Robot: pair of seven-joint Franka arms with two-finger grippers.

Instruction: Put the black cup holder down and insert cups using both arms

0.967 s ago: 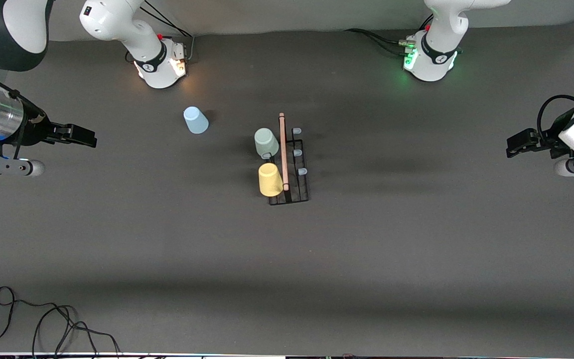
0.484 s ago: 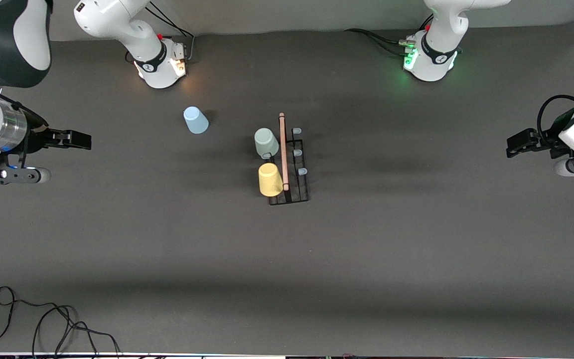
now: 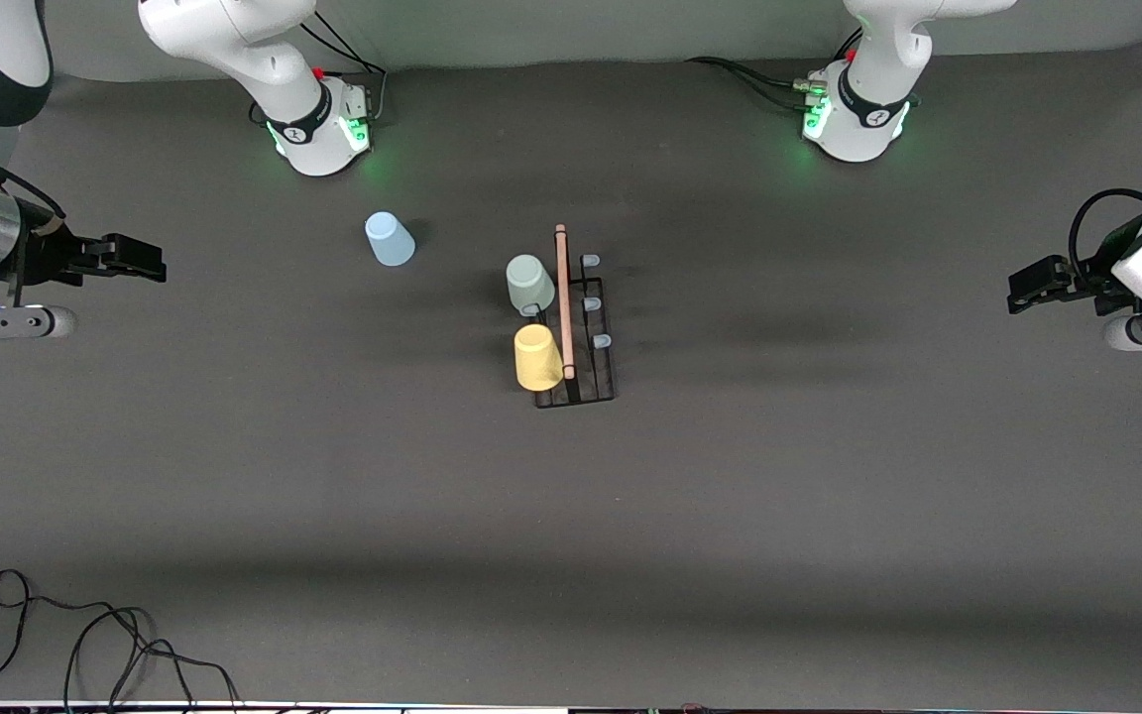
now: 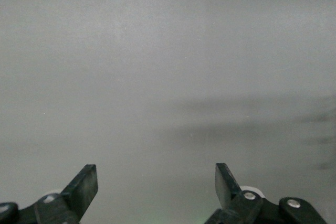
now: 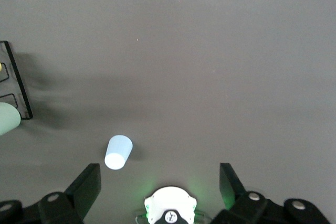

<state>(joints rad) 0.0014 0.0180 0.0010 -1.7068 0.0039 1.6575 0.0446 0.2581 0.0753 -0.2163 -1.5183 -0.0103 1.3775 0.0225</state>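
The black cup holder (image 3: 576,332) is sitting near the middle of the dark counter (image 3: 829,496), with wide bare surface around it on every side. Its long axis is running from the robots' bases toward the front camera, and the wooden rod handle (image 3: 563,302) is lying along that same line. The pale green cup (image 3: 529,283) and the yellow cup (image 3: 537,357) are sitting upside down on prongs on the side of the rod toward the right arm's end, the green one farther from the camera. Three capped prongs (image 3: 592,302) are standing bare on the side toward the left arm's end. The light blue cup (image 3: 390,239) is standing upside down on the counter, well apart from the rack, toward the right arm's end and near that arm's base.

The right claw (image 3: 140,262) is hanging over the counter's edge at its own end, fingers spread wide and holding nothing; its wrist view is showing the blue cup (image 5: 118,152), tilted in that view, and only a cut-off corner of the rack (image 5: 16,85). The left claw (image 3: 1027,288) is waiting over the opposite end, also wide open and empty; its wrist view is showing only blank grey between the fingers (image 4: 84,187). Both arms are partly cut off by the frame edges. A loose black cable (image 3: 85,635) is lying at the counter's near corner.
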